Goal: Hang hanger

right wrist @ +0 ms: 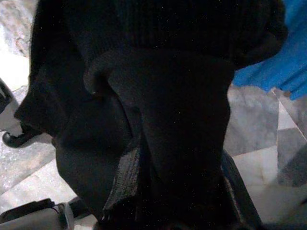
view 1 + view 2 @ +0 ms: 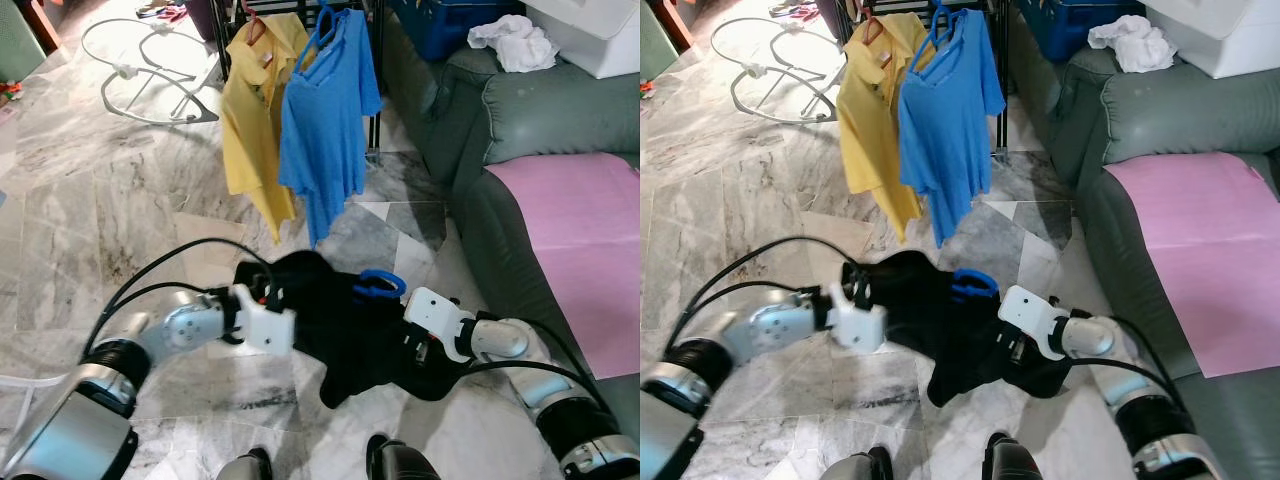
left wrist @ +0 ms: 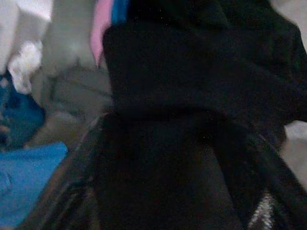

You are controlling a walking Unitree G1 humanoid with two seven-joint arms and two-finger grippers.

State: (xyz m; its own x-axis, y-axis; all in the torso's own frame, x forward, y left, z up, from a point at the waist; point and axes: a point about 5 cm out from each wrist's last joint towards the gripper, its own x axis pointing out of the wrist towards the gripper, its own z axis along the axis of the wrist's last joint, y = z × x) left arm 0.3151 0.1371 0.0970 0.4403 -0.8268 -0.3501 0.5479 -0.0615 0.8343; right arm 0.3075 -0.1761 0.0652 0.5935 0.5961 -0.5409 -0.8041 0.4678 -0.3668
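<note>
Both arms are holding a black garment (image 2: 340, 330) above the marble floor (image 2: 90, 210), a blue hanger (image 2: 380, 285) poking from its top edge. The left hand (image 2: 262, 300) and right hand (image 2: 425, 350) are buried in the cloth; whether their fingers are closed cannot be told. No writing is readable. Ahead, a yellow shirt (image 2: 255, 110) and blue shirt (image 2: 325, 130) are hanging just beside each other; a green sofa (image 2: 520, 130) is bordering the right.

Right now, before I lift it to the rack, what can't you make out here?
- Left gripper fingers: buried in the black garment, both eye views.
- Right gripper fingers: same garment covers them.
- Blue hanger: just its hook shows; the rest is under cloth.
- Both wrist views: dark fabric, blurred.
</note>
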